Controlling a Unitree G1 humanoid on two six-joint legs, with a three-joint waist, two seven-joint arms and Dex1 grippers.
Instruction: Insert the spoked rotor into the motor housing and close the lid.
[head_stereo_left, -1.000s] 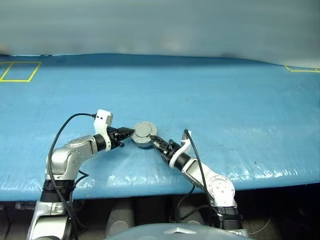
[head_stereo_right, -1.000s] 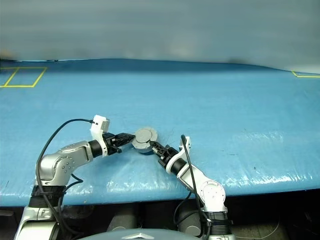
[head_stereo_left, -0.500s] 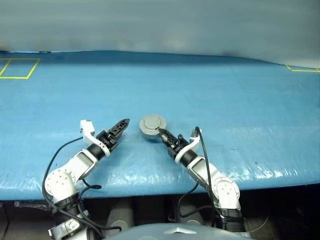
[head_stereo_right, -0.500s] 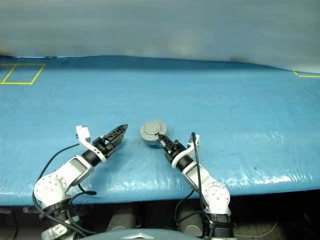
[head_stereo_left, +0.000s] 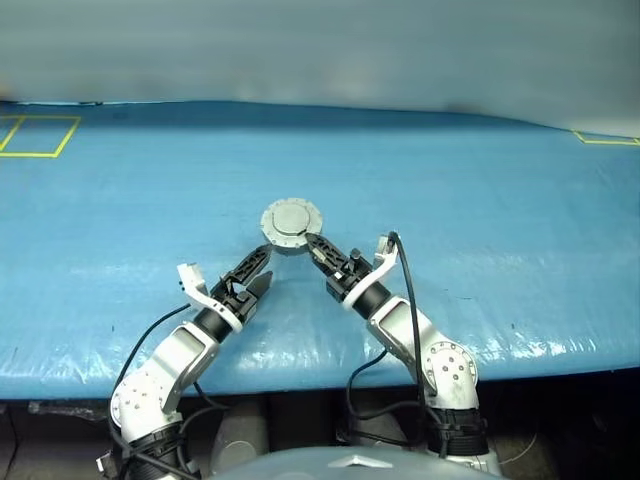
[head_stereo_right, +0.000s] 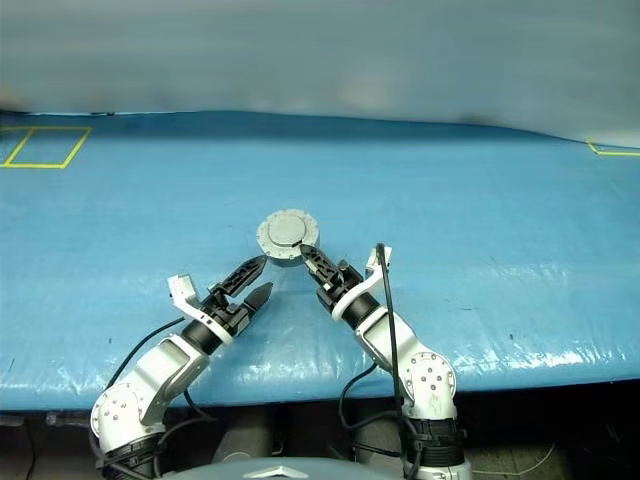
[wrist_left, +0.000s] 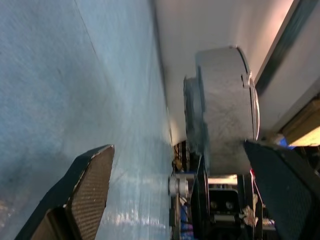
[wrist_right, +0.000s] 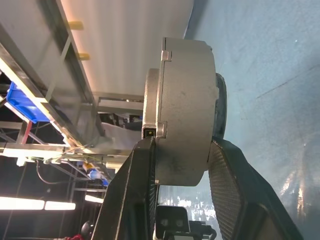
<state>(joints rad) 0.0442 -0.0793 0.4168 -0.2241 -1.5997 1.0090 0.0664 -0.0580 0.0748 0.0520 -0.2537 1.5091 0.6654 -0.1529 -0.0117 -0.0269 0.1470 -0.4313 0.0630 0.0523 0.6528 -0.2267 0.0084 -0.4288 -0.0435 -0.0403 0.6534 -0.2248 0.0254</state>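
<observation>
The motor housing (head_stereo_left: 291, 222) is a closed grey round drum with a flanged top plate and a raised centre. It hangs above the blue table. My right gripper (head_stereo_left: 312, 242) is shut on its near rim, one finger on each flat face, as the right wrist view shows (wrist_right: 182, 150). I cannot tell whether the top plate is the lid. The spoked rotor is hidden. My left gripper (head_stereo_left: 266, 266) is open and empty, just short of the drum on its left and apart from it. The left wrist view shows the motor housing (wrist_left: 225, 110) side-on beyond the spread fingers (wrist_left: 92, 175).
A blue sheet covers the table (head_stereo_left: 480, 200), whose front edge runs just under both forearms. Yellow tape squares mark the far left corner (head_stereo_left: 40, 135) and the far right corner (head_stereo_left: 605, 137). Black cables loop from both wrists.
The left gripper opened, let go of the drum, rolled and drew back toward me. The right gripper kept its hold and lifted the drum.
</observation>
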